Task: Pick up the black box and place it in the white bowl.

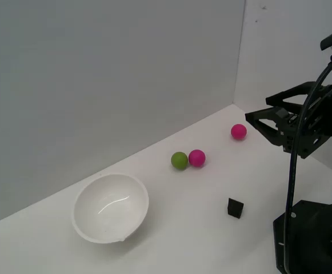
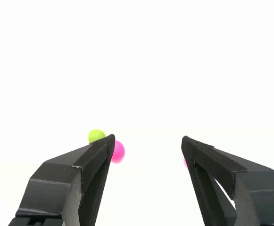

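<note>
A tiny black box [image 1: 235, 208] rests on the white table near the exterior view's right, close to the robot base. The white bowl [image 1: 111, 207] sits upright on the table toward the exterior view's left, with nothing inside it. My gripper [image 1: 258, 112] hangs in the air at the exterior view's right, well above and beyond the box, open with nothing between its fingers. In the wrist view the gripper [image 2: 147, 141] shows its two black fingers [image 2: 96, 157] spread wide; box and bowl are out of that view.
A green ball [image 1: 179, 160] touches a pink ball [image 1: 197, 157] mid-table, and another pink ball [image 1: 239, 132] lies farther back. Green ball [image 2: 96, 136] and pink ball [image 2: 118, 151] peek past a finger. The black robot base [image 1: 314, 240] fills the corner. Grey walls enclose the table.
</note>
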Action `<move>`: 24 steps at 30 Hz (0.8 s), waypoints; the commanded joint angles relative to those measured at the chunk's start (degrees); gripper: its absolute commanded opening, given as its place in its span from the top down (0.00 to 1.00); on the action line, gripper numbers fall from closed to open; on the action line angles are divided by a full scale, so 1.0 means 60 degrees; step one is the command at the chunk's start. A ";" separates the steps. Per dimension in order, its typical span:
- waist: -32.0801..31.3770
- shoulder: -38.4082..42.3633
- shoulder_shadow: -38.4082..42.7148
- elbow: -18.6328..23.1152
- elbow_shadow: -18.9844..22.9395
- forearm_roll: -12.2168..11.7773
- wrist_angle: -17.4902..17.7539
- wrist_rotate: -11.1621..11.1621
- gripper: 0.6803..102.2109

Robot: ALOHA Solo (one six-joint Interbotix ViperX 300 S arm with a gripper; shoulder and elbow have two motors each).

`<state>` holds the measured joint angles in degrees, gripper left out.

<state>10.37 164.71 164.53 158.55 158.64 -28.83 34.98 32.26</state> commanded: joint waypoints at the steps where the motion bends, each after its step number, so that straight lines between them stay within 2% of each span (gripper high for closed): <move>1: -0.0366 -0.0615 -0.0586 -0.0396 -0.0439 -0.0103 0.0132 0.0029 0.26; 5: -0.1055 -0.1699 -0.1655 -0.0981 -0.1055 -0.0044 0.0674 0.0029 0.26; 7: -0.1421 -0.2212 -0.2168 -0.1245 -0.1304 0.0132 0.0996 0.0029 0.26; 12: -0.2139 -0.3296 -0.3281 -0.1611 -0.1655 0.1011 0.1553 -0.0146 0.26; 14: -0.2285 -0.3677 -0.3647 -0.1685 -0.1729 0.1421 0.1626 -0.0264 0.26; 16: -0.2344 -0.3999 -0.3984 -0.1729 -0.1772 0.1670 0.1641 -0.0278 0.26; 21: -0.2358 -0.4761 -0.4746 -0.1758 -0.1802 0.1802 0.1787 -0.0278 0.26; 24: -0.2358 -0.5098 -0.5083 -0.1904 -0.1948 0.1802 0.2124 -0.0527 0.26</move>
<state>-2.90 134.65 134.38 148.71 148.71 -18.02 46.41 29.36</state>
